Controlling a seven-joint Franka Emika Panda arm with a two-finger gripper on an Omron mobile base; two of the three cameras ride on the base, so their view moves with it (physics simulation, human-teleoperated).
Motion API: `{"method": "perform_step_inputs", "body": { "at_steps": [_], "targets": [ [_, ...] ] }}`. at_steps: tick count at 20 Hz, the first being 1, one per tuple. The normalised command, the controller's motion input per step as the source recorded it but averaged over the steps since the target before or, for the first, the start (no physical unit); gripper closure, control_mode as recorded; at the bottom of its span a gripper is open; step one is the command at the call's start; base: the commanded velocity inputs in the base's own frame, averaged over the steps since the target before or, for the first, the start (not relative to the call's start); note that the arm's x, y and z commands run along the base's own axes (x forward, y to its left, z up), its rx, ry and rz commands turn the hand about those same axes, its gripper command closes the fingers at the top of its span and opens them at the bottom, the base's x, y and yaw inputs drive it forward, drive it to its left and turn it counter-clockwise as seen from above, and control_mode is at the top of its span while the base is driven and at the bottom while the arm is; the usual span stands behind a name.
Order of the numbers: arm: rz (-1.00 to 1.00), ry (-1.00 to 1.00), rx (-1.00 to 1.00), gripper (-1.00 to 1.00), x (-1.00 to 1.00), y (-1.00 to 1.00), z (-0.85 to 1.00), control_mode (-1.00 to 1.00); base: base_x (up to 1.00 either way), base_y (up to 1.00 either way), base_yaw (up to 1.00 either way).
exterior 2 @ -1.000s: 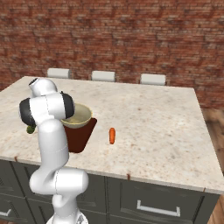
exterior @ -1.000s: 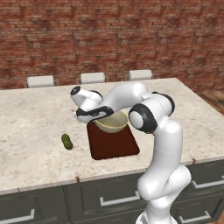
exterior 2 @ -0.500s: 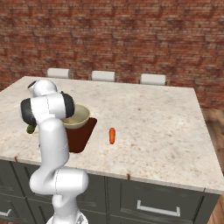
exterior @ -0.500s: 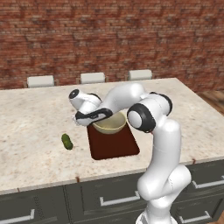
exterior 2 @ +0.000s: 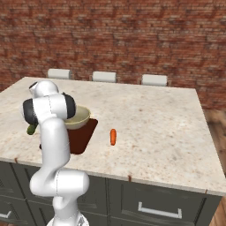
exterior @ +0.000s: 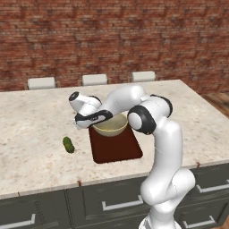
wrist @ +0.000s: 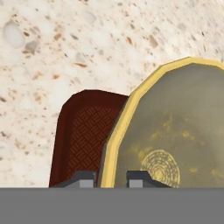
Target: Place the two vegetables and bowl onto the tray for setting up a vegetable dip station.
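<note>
My gripper (wrist: 111, 179) is shut on the bowl (wrist: 175, 131), one fingertip on each side of its left rim. In the left base view the gripper (exterior: 91, 125) holds the beige bowl (exterior: 110, 125) over the far end of the dark reddish-brown tray (exterior: 117, 150). I cannot tell whether the bowl touches the tray (wrist: 81, 135). The stubby green cucumber (exterior: 68, 144) lies on the counter left of the tray. The orange carrot (exterior 2: 113, 136) lies on the counter right of the tray (exterior 2: 81, 139). My arm hides part of the bowl (exterior 2: 79, 117) and part of the cucumber (exterior 2: 31, 129) in the right base view.
The speckled stone counter (exterior: 36, 116) spreads wide on both sides, with its front edge close to the tray. Three white chair backs (exterior: 95, 79) stand behind the far edge, before a brick wall.
The hand has drifted slightly left and down with the bowl in its grip. The cucumber, carrot and tray have stayed put.
</note>
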Motion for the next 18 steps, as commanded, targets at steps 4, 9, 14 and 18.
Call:
{"method": "perform_step_inputs", "body": {
  "at_steps": [4, 9, 14, 18],
  "targets": [
    [0.00, 0.05, 0.00, -1.00, 0.00, 0.00, 0.00, -1.00, 0.00, 0.00, 0.00],
    [0.00, 0.02, 0.00, -1.00, -0.07, 0.00, 0.03, -1.00, 0.00, 0.00, 0.00],
    [0.00, 0.00, 0.00, -1.00, -0.18, 0.01, 0.22, -1.00, 0.00, 0.00, 0.00],
    [-0.01, -0.01, 0.00, -1.00, -0.19, 0.05, 0.34, -1.00, 0.00, 0.00, 0.00]
  ]
}}
